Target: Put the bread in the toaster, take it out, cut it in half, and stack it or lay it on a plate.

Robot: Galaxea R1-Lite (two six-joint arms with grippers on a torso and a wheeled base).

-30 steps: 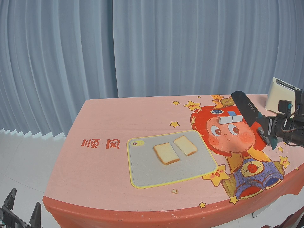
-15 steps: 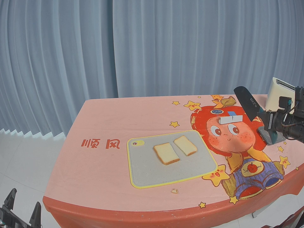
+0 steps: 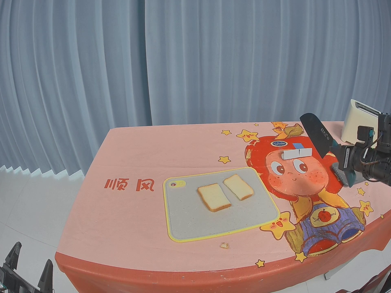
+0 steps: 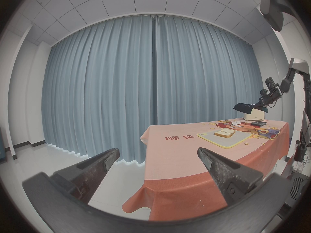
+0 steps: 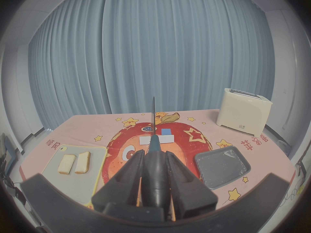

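R gripper (image 3: 340, 164): clamped on knife (image 3: 318, 134), blade raised | bread halves (image 3: 214, 197): on cutting board (image 3: 191, 220), well to its left | L gripper (image 4: 158, 152): jaws wide, empty, low beside table.

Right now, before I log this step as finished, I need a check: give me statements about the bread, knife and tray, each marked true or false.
1. The two pale toasted bread halves lie on the grey, yellow-rimmed cutting board. True.
2. The left end effector grips one half. False: it is open, holding nothing.
3. The right end effector holds the dark-bladed knife. True.
4. The dark grey rectangular tray carries both halves. False: they are on the board.
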